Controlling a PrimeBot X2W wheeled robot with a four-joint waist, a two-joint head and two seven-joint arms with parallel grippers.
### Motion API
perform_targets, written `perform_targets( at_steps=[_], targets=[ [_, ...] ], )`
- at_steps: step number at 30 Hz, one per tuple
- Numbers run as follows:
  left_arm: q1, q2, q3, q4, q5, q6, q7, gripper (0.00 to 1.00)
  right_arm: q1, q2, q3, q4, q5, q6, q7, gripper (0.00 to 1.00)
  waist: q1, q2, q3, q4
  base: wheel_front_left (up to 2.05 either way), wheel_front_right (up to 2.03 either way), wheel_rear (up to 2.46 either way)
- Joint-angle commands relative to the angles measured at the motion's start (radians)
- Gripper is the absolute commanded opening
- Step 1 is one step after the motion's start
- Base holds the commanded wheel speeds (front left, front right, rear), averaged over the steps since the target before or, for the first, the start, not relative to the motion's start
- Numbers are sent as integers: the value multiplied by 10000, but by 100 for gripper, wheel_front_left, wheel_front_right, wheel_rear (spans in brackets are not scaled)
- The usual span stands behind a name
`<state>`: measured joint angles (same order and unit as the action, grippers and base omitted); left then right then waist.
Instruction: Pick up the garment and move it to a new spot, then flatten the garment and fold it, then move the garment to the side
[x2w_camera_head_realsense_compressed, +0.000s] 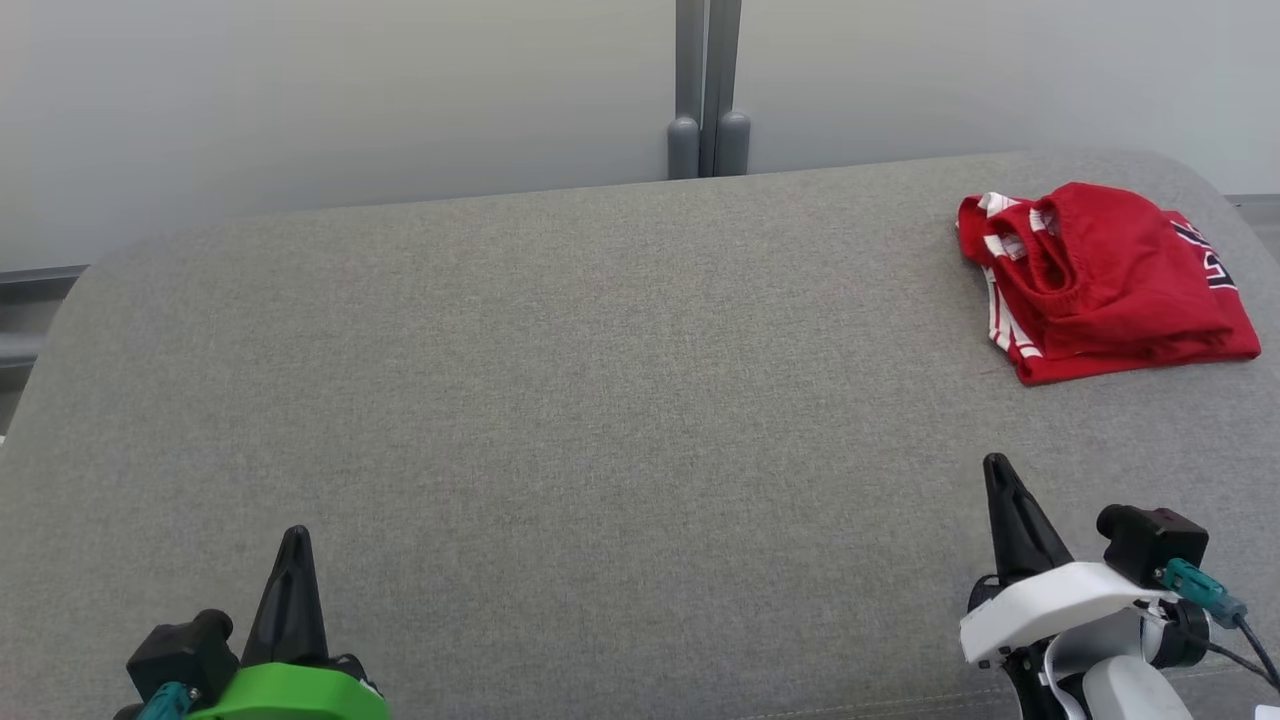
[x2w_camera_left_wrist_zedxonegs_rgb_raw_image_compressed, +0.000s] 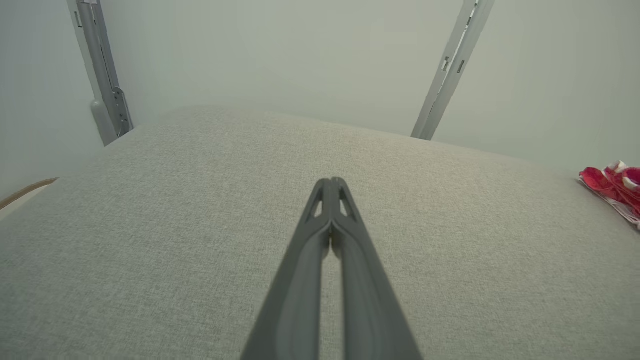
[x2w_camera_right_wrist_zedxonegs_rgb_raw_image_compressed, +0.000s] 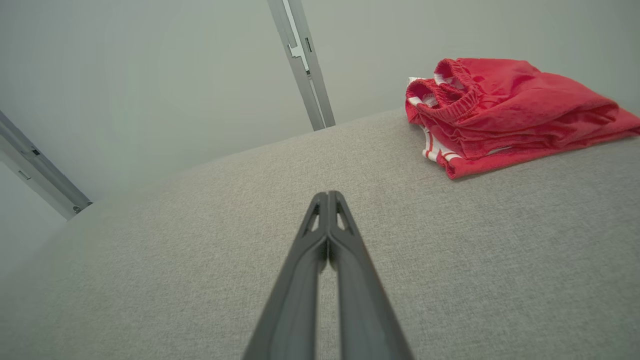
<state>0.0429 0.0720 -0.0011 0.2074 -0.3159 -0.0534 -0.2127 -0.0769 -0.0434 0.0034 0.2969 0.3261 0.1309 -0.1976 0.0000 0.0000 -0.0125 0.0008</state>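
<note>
Nearest to me, at the bottom of the head view, the left gripper (x2w_camera_head_realsense_compressed: 296, 540) sits low on the left with its green housing. Its two dark fingers are pressed together along their length and there is nothing between them. The left wrist view shows the same: the tips meet over bare grey fabric. The right gripper (x2w_camera_head_realsense_compressed: 998, 472) is at the lower right with its white housing, and its fingers are also together and empty. Neither one touches the garment.

Beyond them is the wide grey upholstered surface (x2w_camera_head_realsense_compressed: 560, 350), flat and without wrinkles.

The red garment (x2w_camera_head_realsense_compressed: 1100, 275) lies at the far right of this surface, near the rounded corner. It is well apart from the left gripper and closer to the right one. It looks like shorts with an elastic waistband, laid in a compact layered stack with rather even edges.

About the step, I must be careful. This scene fits a garment already folded and put aside, with both arms back at rest. It fits equally a bundle which waits to be taken to a new spot. The pictures do not decide between the two, so I would not command any move from them alone. I can only say that the garment is on the side of the right arm.

For writing, there are black letters (x2w_camera_head_realsense_compressed: 1208, 258) on the right edge of the garment, but the fold cuts them and I cannot read them. White stripes run along its left side. I see no brand name or label that I can read on the grippers.

Behind all of it stands a pale wall with a grey metal post (x2w_camera_head_realsense_compressed: 708, 90).
</note>
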Motion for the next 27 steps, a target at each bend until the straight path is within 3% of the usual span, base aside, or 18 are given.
perform_targets(
  at_steps=[1,27],
  targets=[
    [-407,-11,76,-60,-504,-94,62,0,-393,-35,-100,-81,515,0,119,0,0,0,3,0,0,0,0],
    [-1265,-74,327,513,-4677,-329,908,0,-1023,-54,-652,382,4559,0,1330,0,0,0,59,-1,0,0,0]
  ],
)
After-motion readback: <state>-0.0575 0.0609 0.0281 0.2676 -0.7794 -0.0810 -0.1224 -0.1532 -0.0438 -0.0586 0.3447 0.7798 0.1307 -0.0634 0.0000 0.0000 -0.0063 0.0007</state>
